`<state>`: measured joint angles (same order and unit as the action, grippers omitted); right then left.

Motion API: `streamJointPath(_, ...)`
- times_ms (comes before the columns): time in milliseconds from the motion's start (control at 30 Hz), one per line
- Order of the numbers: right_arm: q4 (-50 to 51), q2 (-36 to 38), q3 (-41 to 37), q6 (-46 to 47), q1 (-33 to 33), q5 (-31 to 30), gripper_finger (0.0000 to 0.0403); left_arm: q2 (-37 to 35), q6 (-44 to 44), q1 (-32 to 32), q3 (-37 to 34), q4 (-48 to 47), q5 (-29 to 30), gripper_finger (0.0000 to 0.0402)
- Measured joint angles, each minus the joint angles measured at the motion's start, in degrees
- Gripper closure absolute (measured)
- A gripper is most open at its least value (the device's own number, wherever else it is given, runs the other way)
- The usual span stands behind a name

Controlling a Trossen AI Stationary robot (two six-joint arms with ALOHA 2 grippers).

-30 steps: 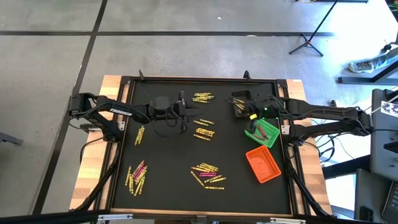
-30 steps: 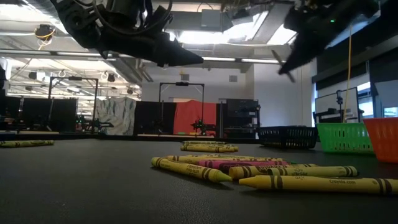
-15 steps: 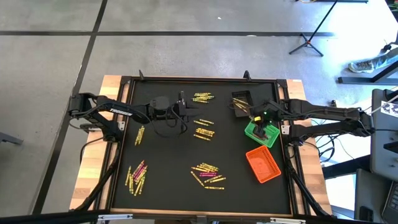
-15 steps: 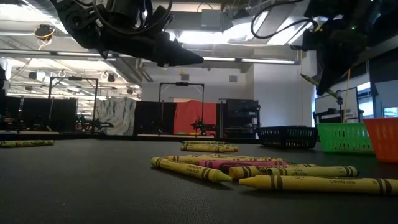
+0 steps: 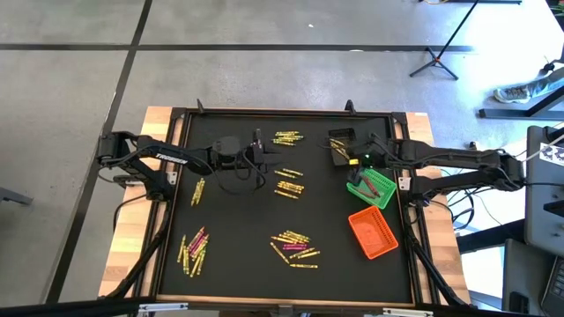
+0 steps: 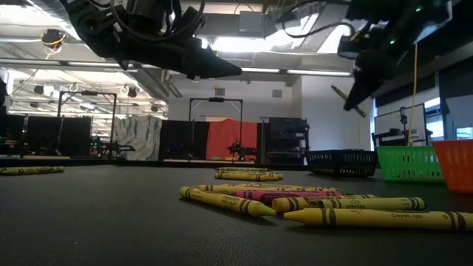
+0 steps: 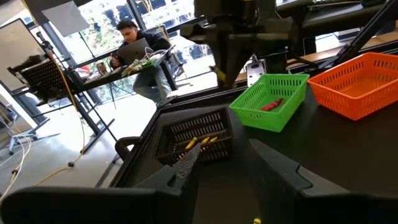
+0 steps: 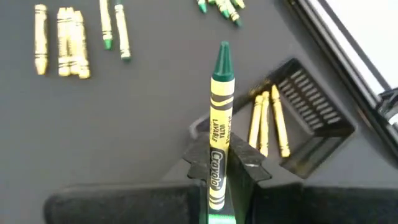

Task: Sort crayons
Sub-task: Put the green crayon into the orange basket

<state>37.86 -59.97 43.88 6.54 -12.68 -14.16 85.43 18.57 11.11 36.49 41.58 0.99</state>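
So my right gripper (image 8: 219, 163) has its fingers pinched on one crayon (image 8: 218, 118), yellow wrapper with a green tip, and it's hanging up in the air at the far right side of the table, between the black bin (image 5: 340, 141) and the green bin (image 5: 371, 186). The crayon sits crosswise between the fingertips, long axis across the gripper, ends sticking out to either side. In the low view it hangs tilted (image 6: 347, 100) under the arm, well clear of the mat.

What matters for the drop: the black bin (image 8: 305, 118) sits just off to one side of the crayon's tip, not under it. It already has a few yellow crayons lying in it, and the green bin (image 7: 268, 101) has something red in it, so my guess is this one belongs in the black bin. I'd need to shift sideways toward it before letting go. The orange bin (image 5: 373, 233) is nearer the front edge, past the green one.

My left gripper (image 7: 239, 163) just waits with its fingers spread, holding nothing, hovering above the mat on the left half of the far side. The right arm is clearly the nearer one to all three bins.

The other crayons lie in loose bunches on the mat: a far bunch (image 5: 287, 137), a middle one (image 5: 289, 187), a front one (image 5: 294, 246), and a front-left one (image 5: 194, 251) with some pink mixed in.
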Motion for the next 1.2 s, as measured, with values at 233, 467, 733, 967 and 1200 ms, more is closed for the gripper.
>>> streamJointPath(233,-1.82,-3.8,0.0,-5.05,-9.07,1.06,0.038,0.0,0.02,-0.02,0.0,0.0,0.02,0.0285)
streamJointPath(467,-2.38,-4.01,0.0,-9.22,-14.98,3.78,0.0378,0.02,3.06,-0.04,0.0,0.0,3.65,0.0285)
streamJointPath(733,-4.25,-3.99,0.0,-11.33,-18.4,2.98,0.0378,0.02,11.97,1.69,0.0,1.09,11.98,0.0285)
streamJointPath(967,-11.39,-4.56,-0.94,-11.04,-23.25,3.24,0.0377,0.02,12.79,9.27,0.0,0.95,7.69,0.0285)
streamJointPath(1200,-14.24,-10.03,-0.92,-13.32,-28.52,13.98,0.0377,0.04,6.87,16.31,0.0,-1.54,-3.45,0.0285)
